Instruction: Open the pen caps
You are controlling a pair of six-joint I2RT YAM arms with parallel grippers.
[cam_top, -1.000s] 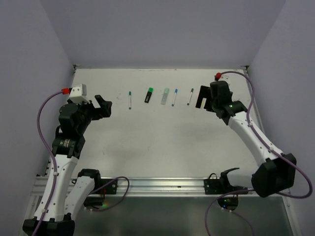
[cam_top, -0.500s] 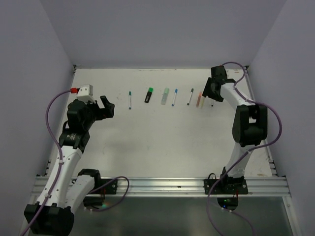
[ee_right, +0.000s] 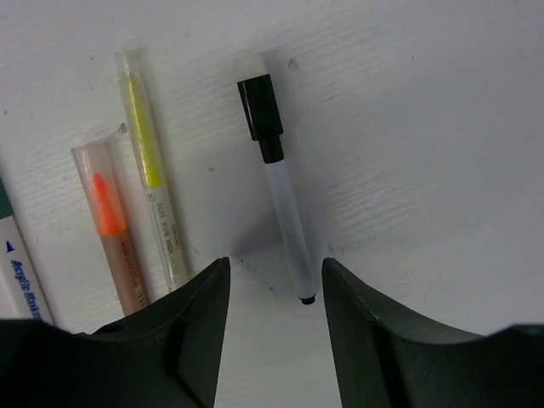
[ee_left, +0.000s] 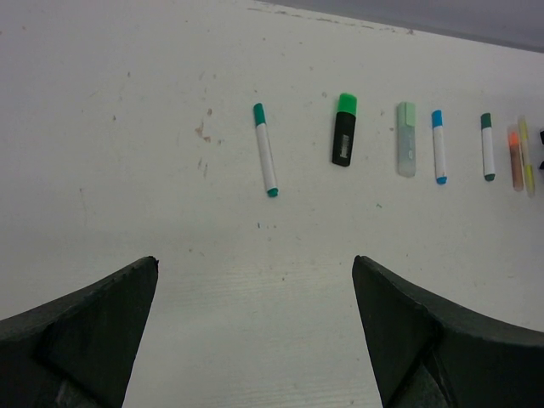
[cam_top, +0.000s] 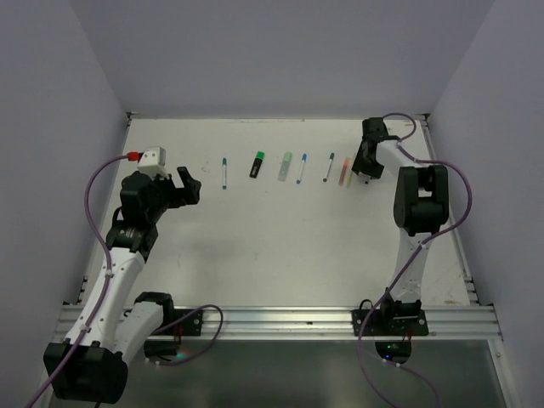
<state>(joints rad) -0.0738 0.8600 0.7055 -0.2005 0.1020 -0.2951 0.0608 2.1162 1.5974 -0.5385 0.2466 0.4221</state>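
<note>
The top camera looks down from above the near edge on the whole bench (cam_top: 280,246). The left wrist camera faces the far pen row (ee_left: 406,144) from well back. The right wrist camera hangs close over the row's right end, sharing the orange pen (ee_right: 109,212).

The matte white tabletop (ee_left: 127,170) bears faint brownish specks. Left to right lie a slim white pen (ee_left: 266,160) with a teal cap (ee_left: 258,114), a stubby black highlighter (ee_left: 342,144) with a bright green cap (ee_left: 346,103), a translucent pale mint highlighter (ee_left: 406,153), a second white pen (ee_left: 439,153) with a blue cap (ee_left: 436,118), and a third white pen (ee_left: 488,153) with a dark green cap (ee_left: 485,121). Further right are a clear-capped marker (ee_right: 106,208) with an orange tip, a clear yellow-cored pen (ee_right: 151,183), and a fourth white pen (ee_right: 285,212) with a black cap (ee_right: 261,109).
</note>
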